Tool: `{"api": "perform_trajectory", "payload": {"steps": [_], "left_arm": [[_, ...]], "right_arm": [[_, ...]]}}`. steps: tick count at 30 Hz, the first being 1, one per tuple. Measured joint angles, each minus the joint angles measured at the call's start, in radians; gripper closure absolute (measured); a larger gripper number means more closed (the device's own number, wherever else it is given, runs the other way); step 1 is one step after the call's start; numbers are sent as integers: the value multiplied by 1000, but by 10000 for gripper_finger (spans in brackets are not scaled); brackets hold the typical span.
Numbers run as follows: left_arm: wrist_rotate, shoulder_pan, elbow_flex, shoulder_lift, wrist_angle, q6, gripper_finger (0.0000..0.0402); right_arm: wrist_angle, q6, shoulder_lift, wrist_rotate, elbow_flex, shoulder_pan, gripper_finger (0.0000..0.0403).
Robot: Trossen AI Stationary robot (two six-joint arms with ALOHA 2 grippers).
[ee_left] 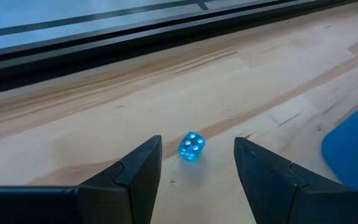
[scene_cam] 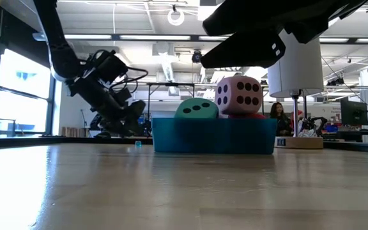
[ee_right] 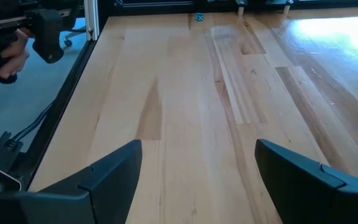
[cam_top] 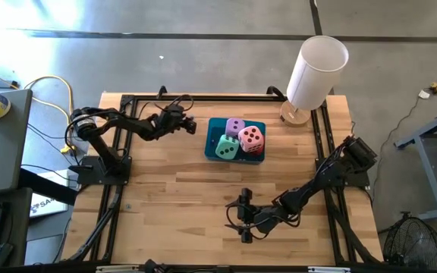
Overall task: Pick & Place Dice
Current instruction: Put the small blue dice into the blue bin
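I have the left hand low over the worktop near its far edge, just beside the teal tray. Its fingers stand apart with nothing gripped. Between and just beyond them a tiny clear blue die lies on the wood, touching neither finger; it shows four pale pips on its upper face. In the low view that same speck sits on the wood just beside the tray's end.

The big soft dice are in the tray, which sits toward the far edge, around the middle. The lilac die is in the far part, the mint green die in the near part, and the pink die rides high beside them. A sliver of the red die shows beneath the pink one.

The right hand waits near the near edge, its fingers spread wide and empty.

A white cylinder stands at the far right corner.
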Motion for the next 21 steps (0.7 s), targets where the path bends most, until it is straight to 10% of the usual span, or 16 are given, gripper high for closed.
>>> {"api": "perform_trajectory", "payload": {"steps": [21], "left_arm": [[19, 4, 62, 118, -7, 2, 207]], "right_arm": [[0, -4, 0, 0, 0, 0, 98]]}}
